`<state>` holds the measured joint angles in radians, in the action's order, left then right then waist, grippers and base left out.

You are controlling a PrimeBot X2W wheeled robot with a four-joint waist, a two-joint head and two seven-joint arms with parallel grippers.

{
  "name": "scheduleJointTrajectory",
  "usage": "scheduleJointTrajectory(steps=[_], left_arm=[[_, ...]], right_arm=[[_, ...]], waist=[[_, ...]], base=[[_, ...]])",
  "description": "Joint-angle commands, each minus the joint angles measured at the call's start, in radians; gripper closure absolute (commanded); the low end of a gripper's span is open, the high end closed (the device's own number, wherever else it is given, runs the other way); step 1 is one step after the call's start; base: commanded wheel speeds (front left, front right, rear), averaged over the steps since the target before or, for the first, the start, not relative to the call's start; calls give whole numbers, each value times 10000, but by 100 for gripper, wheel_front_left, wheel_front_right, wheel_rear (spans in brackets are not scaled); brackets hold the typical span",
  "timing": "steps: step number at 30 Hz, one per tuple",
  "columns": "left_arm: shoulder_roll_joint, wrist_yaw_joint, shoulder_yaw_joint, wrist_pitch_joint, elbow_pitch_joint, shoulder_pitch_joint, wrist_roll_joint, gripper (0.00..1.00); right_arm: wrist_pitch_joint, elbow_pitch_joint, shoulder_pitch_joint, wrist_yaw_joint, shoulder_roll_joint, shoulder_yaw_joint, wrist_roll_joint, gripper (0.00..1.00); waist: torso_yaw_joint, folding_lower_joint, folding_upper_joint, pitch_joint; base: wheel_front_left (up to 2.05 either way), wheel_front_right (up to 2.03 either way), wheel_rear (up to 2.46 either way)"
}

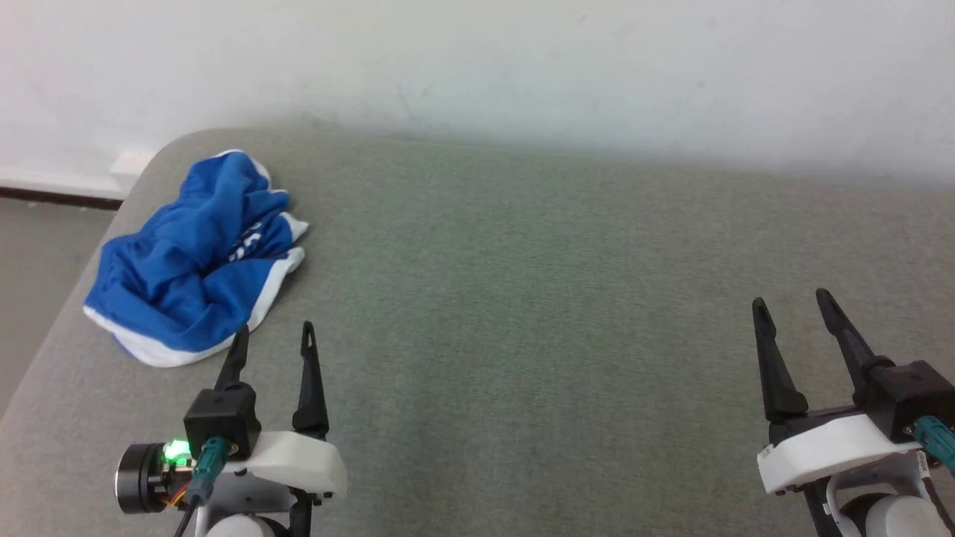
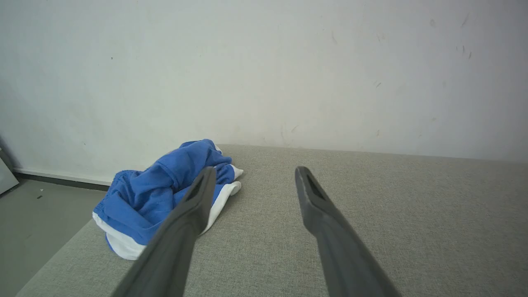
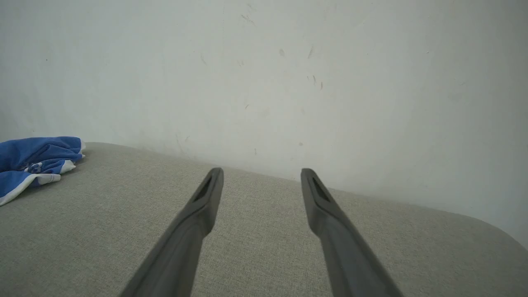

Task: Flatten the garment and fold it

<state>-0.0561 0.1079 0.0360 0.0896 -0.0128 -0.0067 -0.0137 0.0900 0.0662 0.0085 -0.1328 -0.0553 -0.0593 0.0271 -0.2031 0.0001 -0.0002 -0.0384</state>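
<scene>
The crumpled garment (image 1: 186, 261) lies lengthwise near-left to far-right; left pincer (image 1: 275, 327) and right pincer (image 1: 791, 297) both gape empty.

1 garment (image 1: 194, 261) is counted, blue with white trim, and 1 grey surface (image 1: 522, 298) is seen under it. 2 end effectors are counted: the left end effector (image 1: 274, 328) and the right end effector (image 1: 791, 298). On each, 2 dark fingers (image 1: 310, 380) are seen, 4 in all. 1 green light (image 1: 176, 450) and 1 pale wall (image 1: 522, 67) are counted.

Place: bare indoor room, probably a test lab
Near: grey fabric-covered table (image 1: 522, 298); rounded corners
Far: scuffed white wall (image 1: 477, 60)
Left: grey floor (image 1: 37, 253); dark skirting (image 1: 52, 196)
</scene>
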Motion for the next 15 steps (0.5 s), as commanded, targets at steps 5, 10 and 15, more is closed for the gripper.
scheduleJointTrajectory(steps=[5,10,15], left_arm=[[22,198,25,213,16,-195,-149,0],[27,276,-11,317,78,-260,-203,0],[29,286,-257,401,312,-442,-477,0]], right_arm=[[211,198,55,9,22,-77,-53,0],[316,285,55,10,24,-110,-92,0],[399,379,64,10,25,-130,-111,0]], waist=[[-785,-1,2,-164],[-1181,-1,2,-250],[-1397,-1,2,-338]], base=[[0,0,0],[0,0,0],[0,0,0]])
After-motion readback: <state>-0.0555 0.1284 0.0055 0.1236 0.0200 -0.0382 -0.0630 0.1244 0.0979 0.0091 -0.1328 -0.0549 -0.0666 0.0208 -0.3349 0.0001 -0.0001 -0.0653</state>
